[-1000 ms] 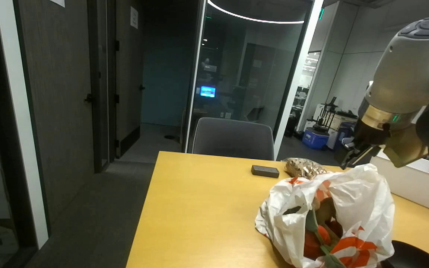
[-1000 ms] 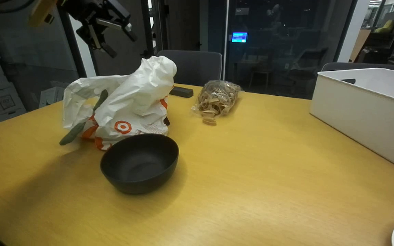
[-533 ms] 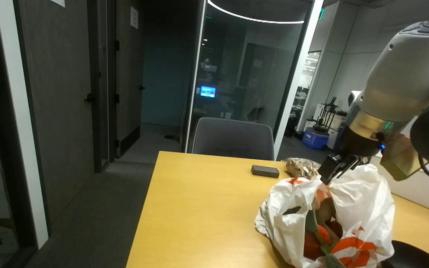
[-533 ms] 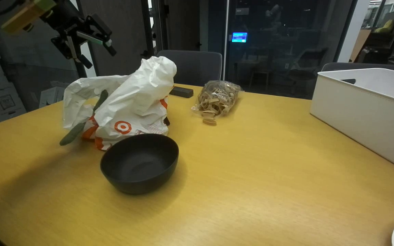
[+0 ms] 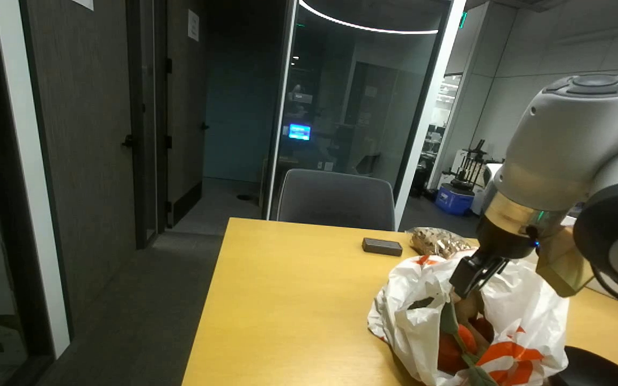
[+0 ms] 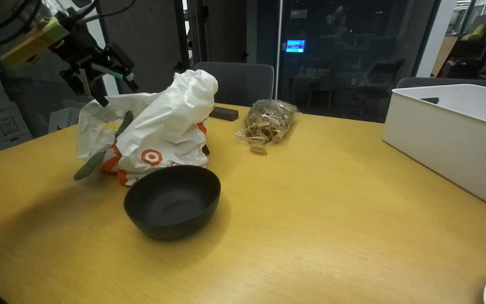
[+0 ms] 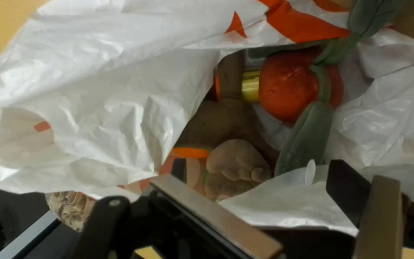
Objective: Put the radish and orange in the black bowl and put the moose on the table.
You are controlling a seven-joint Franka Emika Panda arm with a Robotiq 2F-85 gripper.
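Gripper spread above bag, likely radish inside

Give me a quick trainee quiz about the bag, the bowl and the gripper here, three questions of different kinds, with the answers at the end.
1. True or false: the gripper is open.
2. Fill in: the black bowl stands on a ____ table.
3. Where is the radish? A, in the bowl; B, in the bag; C, in the gripper.

Key: 1, true; 2, yellow; 3, B.
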